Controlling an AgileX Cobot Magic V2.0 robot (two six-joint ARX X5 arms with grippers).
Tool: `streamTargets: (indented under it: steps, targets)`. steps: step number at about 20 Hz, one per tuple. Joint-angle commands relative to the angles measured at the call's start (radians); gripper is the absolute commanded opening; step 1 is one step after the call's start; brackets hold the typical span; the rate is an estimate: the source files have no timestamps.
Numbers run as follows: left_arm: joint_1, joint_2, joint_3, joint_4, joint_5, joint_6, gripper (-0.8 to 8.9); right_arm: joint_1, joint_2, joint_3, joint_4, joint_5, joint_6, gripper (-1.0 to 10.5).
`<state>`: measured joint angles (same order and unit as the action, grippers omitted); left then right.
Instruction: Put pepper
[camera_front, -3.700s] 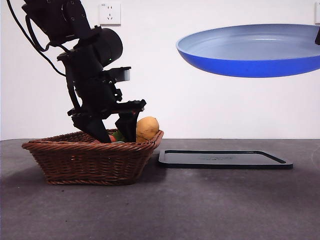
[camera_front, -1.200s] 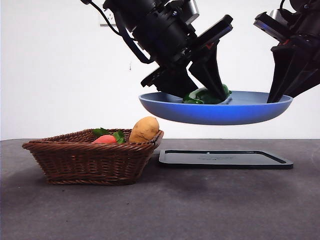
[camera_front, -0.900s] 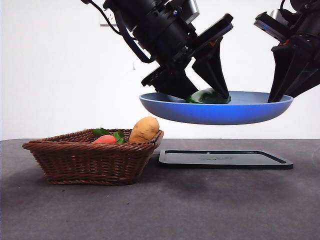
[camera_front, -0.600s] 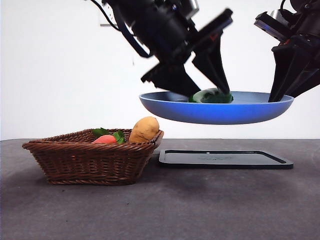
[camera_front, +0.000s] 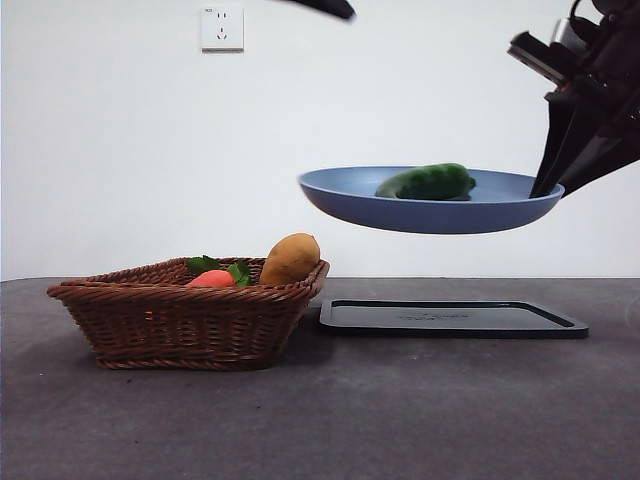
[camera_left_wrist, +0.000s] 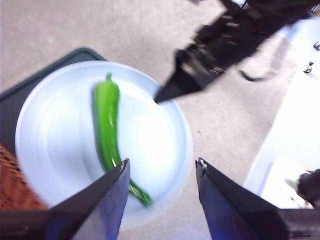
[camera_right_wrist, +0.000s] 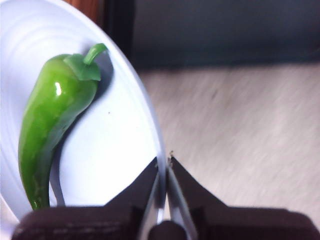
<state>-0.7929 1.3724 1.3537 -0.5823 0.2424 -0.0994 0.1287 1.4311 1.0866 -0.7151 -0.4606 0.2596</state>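
Observation:
The dark green pepper (camera_front: 428, 182) lies loose on a blue plate (camera_front: 430, 212) that hangs in the air above the black tray. In the wrist views the pepper (camera_left_wrist: 107, 125) (camera_right_wrist: 50, 120) rests lengthwise on the plate (camera_left_wrist: 60, 165) (camera_right_wrist: 120, 145). My right gripper (camera_right_wrist: 164, 159) is shut on the plate's rim and holds it up from the right side (camera_front: 545, 190). High above the plate, my left gripper (camera_left_wrist: 162, 167) is open and holds nothing. In the front view only a black tip of the left arm (camera_front: 322, 8) shows at the top edge.
A brown wicker basket (camera_front: 185, 315) stands on the table at the left, holding a tan potato (camera_front: 291, 258) and a red-orange vegetable with green leaves (camera_front: 211, 278). A flat black tray (camera_front: 450, 318) lies on the table below the plate.
My left gripper let go of the pepper and rose away from the plate to the top edge. The pepper now lies free. The plate is lower and further left than at first.

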Motion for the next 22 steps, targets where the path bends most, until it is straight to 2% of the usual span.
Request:
streamTargets:
  steps: [1, 12, 22]
  targets:
    - [-0.011, -0.032, 0.016, -0.027, 0.001, 0.026, 2.36, -0.028, 0.076, 0.058, 0.017, -0.005, 0.039, 0.0]
    - [-0.011, -0.193, 0.016, -0.104, -0.002, 0.021, 2.36, -0.1, 0.502, 0.389, 0.04, 0.004, 0.043, 0.0]
    - [-0.011, -0.198, 0.016, -0.108, -0.003, -0.003, 2.35, -0.115, 0.642, 0.415, 0.114, 0.018, 0.047, 0.0]
